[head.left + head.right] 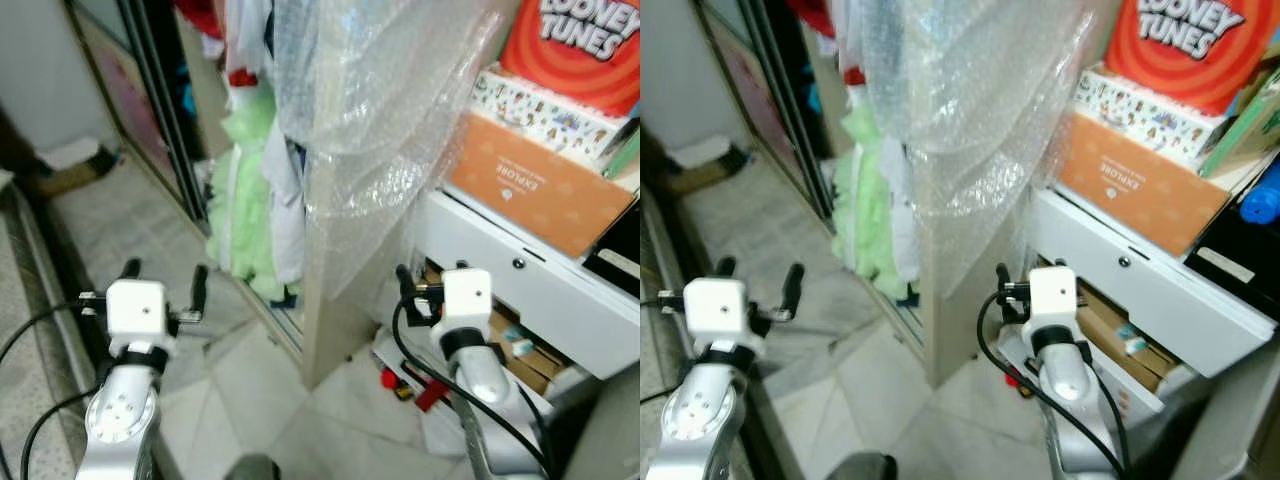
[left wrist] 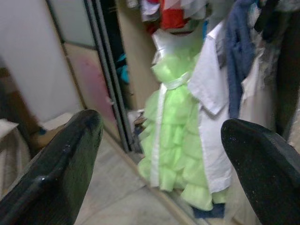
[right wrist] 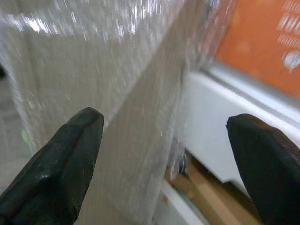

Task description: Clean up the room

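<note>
Left gripper: raised over the tiled floor, fingers spread wide, nothing between them.
Right gripper: raised close to the wardrobe panel, fingers spread wide, holding nothing.
Green dress: hangs in the open wardrobe straight ahead of the left gripper, ruffled, its hem down near the floor.
White shirt: hangs touching the dress, on the side nearer the right gripper.
Blue garment: hangs above and behind the shirt, ahead of the left gripper.
Red cloth: high up above the dress.
Sliding door: dark frame, ahead of the left gripper and on its outer side.
Bubble wrap: draped over the wardrobe's end panel, just ahead of the right gripper and hanging above it.
White shelf: just beyond the right gripper on its outer side, with a round knob on the front.
Orange box: on top of the shelf, above the right gripper.
Patterned box: stacked on the orange box.
Red bag: above the patterned box, lettered "Looney Tunes".
Blue object: on the shelf, far to the outer side of the right gripper; too blurred to identify.
Red items: on the floor below the right gripper, beside the panel's foot; too small to identify.
Brown boxes: under the shelf, just beside the right wrist.
</note>
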